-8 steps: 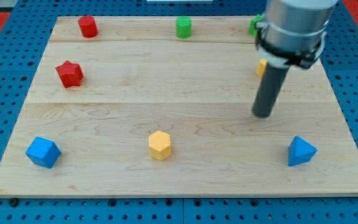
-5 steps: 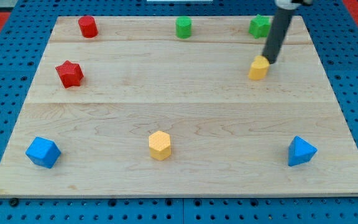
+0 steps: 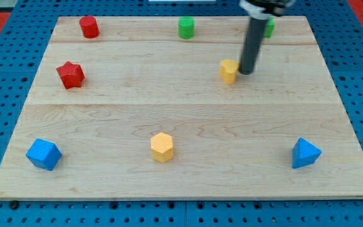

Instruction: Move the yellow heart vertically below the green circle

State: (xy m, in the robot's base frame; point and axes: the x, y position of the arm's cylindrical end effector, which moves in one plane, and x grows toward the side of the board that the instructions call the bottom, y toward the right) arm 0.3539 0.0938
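Note:
The yellow heart [image 3: 229, 70] lies on the wooden board, right of the middle in the upper half. My tip [image 3: 246, 72] touches its right side. The green circle [image 3: 186, 28] stands near the board's top edge, up and to the left of the heart. The heart is lower than the circle and still well to its right.
A green block [image 3: 268, 26] sits at the top right, partly hidden behind my rod. A red cylinder-like block [image 3: 89, 26] is at top left, a red star [image 3: 70, 74] at left. A blue block [image 3: 43, 154], a yellow hexagon [image 3: 161, 147] and a blue triangle-like block [image 3: 305, 153] lie along the bottom.
My tip moved up to the heart's right side, then swept left, pushing the yellow heart leftward toward the green circle's column.

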